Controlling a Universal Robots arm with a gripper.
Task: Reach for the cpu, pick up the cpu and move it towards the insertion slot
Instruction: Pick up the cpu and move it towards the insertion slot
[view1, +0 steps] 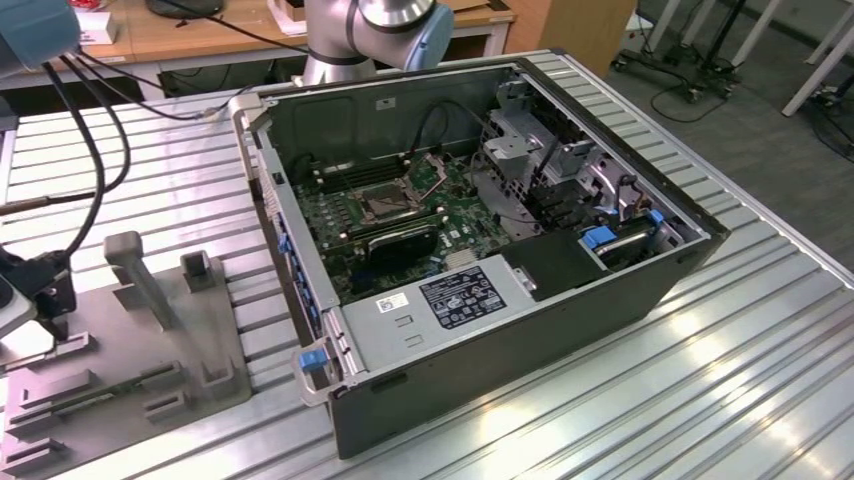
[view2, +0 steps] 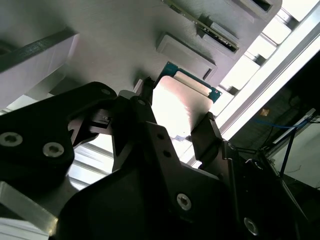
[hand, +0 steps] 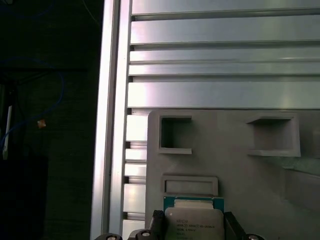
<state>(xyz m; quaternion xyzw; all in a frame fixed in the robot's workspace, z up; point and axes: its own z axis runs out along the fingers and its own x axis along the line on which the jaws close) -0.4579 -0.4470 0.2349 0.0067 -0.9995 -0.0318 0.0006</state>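
The cpu (hand: 194, 226), a thin square chip with a pale metallic face and a green rim, sits between the two black fingers of my gripper (hand: 194, 220). In the second wrist view the cpu (view2: 182, 102) is likewise flanked by the fingers (view2: 207, 127) of my gripper (view2: 176, 106), which press on its opposite edges just over the grey tray (view2: 100, 30). In the exterior view my gripper (view1: 54, 322) hangs low over the grey tray (view1: 134, 385) at that view's far left. The insertion slot (view1: 380, 202), a silvery frame with a dark centre, lies on the motherboard inside the open case.
The open computer case (view1: 534, 300) stands mid-table, to the exterior view's right of the tray. Upright grey posts (view1: 134, 270) rise from the tray. Black cables (view1: 80, 150) hang over the left. The slatted aluminium table ends at an edge (hand: 112, 100) close to the tray.
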